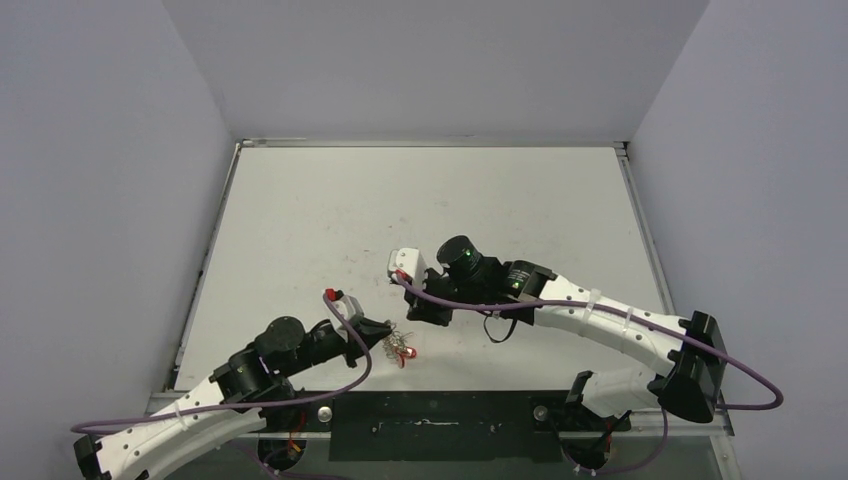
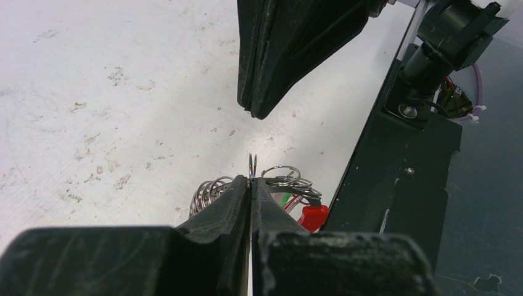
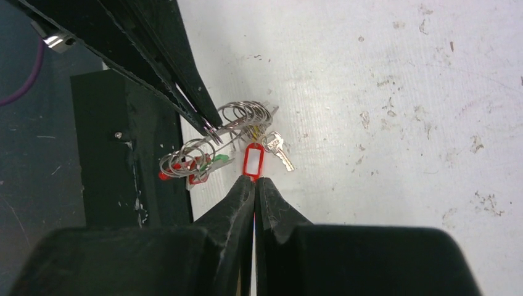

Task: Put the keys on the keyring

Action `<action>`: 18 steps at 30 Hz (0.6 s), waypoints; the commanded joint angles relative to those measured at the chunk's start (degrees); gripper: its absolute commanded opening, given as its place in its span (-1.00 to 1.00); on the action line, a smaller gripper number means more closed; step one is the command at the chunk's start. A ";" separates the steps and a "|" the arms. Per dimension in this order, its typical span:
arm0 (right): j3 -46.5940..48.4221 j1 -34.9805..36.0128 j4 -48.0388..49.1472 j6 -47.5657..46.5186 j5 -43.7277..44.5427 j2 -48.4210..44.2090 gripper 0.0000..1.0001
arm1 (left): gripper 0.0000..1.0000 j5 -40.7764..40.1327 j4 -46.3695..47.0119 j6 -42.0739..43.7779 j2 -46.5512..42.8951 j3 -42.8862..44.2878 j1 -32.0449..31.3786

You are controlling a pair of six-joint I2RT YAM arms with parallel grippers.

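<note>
My left gripper is shut on the thin wire keyring, held edge-on well above the table near the front edge. Small split rings bunch on both sides of its fingers. Keys with red and green tags hang on one side. A silver key with a red frame tag lies on the other side. My right gripper is shut, with its tips apart from the red frame tag. In the left wrist view the right gripper hovers apart from the ring, with nothing visible in it.
The black front rail of the table lies right beside the key bunch. Purple cables loop along both arms. Grey walls enclose the white, scuffed table on three sides.
</note>
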 commanded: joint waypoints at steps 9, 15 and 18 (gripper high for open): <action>-11.18 -1.07 12.42 10.34 10.97 -1.48 -0.47 | -1.00 -7.32 -17.54 1.39 -5.71 9.32 0.18; -13.31 -1.07 20.15 15.42 9.70 4.32 -0.27 | -1.00 -10.09 -22.58 0.85 -9.72 12.55 0.19; -11.57 -1.38 22.38 17.69 8.52 9.22 -0.18 | -1.00 -10.34 -23.07 1.47 -11.51 13.02 0.19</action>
